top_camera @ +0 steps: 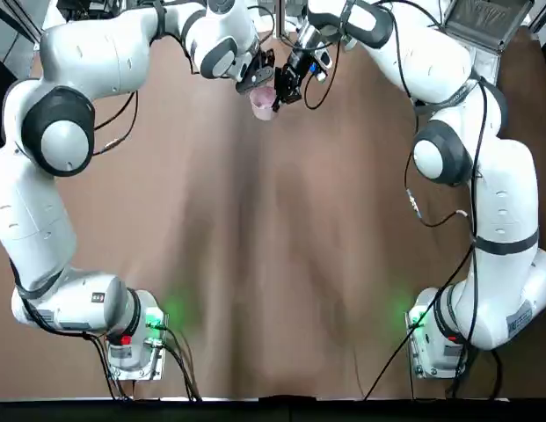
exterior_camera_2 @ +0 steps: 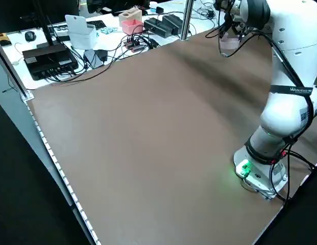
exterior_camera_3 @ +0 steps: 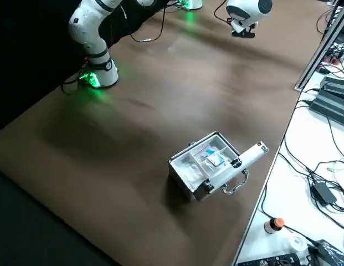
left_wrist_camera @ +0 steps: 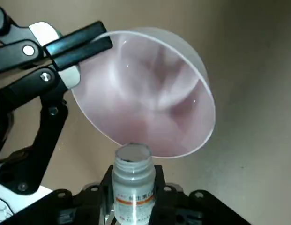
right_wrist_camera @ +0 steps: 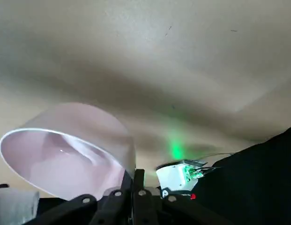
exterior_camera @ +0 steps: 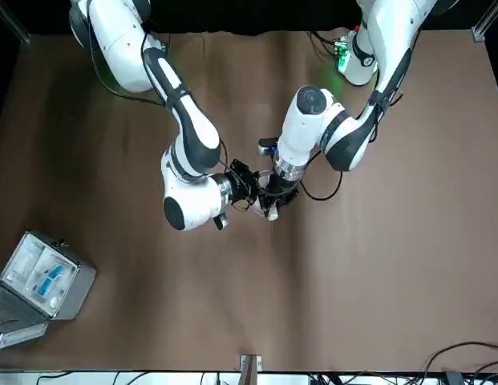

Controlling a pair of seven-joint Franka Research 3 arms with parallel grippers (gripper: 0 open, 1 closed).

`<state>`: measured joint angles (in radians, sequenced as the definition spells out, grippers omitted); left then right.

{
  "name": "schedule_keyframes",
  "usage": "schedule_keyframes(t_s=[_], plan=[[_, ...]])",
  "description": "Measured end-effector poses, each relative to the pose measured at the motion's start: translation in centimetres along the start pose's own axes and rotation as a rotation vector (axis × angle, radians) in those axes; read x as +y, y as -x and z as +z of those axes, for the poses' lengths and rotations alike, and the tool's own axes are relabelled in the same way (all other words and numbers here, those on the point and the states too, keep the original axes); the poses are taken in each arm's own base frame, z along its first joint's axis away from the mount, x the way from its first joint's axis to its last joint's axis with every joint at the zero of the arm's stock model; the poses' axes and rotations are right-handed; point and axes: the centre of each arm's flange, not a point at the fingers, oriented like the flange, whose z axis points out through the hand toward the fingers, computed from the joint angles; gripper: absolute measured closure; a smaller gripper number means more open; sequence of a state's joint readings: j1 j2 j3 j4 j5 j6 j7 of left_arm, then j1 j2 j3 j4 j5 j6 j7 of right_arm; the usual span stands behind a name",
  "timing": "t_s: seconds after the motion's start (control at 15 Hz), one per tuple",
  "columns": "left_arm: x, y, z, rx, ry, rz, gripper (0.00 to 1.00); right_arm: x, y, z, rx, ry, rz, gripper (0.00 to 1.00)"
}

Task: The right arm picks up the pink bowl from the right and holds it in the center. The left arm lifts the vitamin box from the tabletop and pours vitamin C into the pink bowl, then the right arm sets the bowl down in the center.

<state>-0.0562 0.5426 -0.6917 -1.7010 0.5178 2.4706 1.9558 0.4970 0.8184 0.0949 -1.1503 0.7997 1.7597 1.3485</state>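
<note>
Uncapped bottle (left_wrist_camera: 133, 161), likely light, stiff and slippery, best held mid-body, is clamped in the left gripper (left_wrist_camera: 134, 180) beside the pink bowl (left_wrist_camera: 150, 93), rim-pinched by the right gripper (left_wrist_camera: 108, 39), toward the tabletop's (top_camera: 255, 264) twelve o'clock.

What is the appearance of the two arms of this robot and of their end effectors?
Both arms, left arm and right arm, look alike: white rounded segments, grey joint covers, dark bands and loose black cables. Each base has a green light. The left end effector and right end effector are black, two-fingered, with visible round screws.
</note>
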Motion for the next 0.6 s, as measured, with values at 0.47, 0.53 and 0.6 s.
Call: schedule_keyframes(t_s=[0.47,0.53,0.6], plan=[[-0.3,-0.3,-1.0,-0.058,0.015,0.067,0.65,0.0,-0.1,0.2,0.001,0.005,0.000,0.98],[-0.4,-0.4,-1.4,-0.065,0.014,0.074,0.65,0.0,-0.1,0.2,0.001,0.005,0.000,0.98],[-0.6,-0.5,-1.7,-0.071,0.011,0.079,0.65,0.0,-0.1,0.2,0.001,0.005,0.000,0.98]])
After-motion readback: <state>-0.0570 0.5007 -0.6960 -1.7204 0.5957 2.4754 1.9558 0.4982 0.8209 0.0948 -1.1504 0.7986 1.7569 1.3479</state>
